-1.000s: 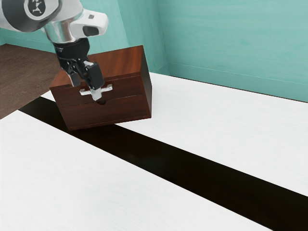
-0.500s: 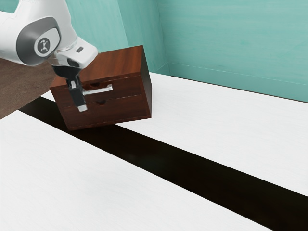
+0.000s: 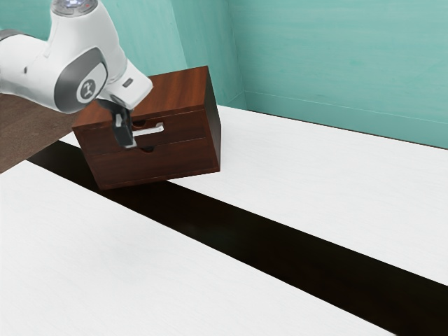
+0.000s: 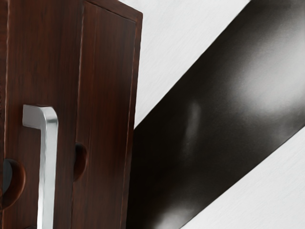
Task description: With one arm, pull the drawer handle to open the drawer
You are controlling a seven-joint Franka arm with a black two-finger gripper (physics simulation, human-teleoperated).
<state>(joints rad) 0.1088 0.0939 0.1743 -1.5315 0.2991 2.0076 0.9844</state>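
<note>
Mahogany-brown wooden box (image 3: 164,159) on the white desk (image 3: 329,175), at the far end of the black stripe (image 3: 280,259), drawer front (image 3: 187,124) flush, not yet drawn; silver handle (image 3: 150,129) across it for pulling; fingers (image 3: 126,137) at the handle's arm-side end, presumably to catch it, spread or pinch impossible to tell.

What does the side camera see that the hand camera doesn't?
Exterior view: the white arm, its gripper, the teal wall and the brown floor. Wrist view: a pale glint on the black stripe, seen close. Both: the wooden drawer box, its silver handle, the black stripe and the white table.
</note>
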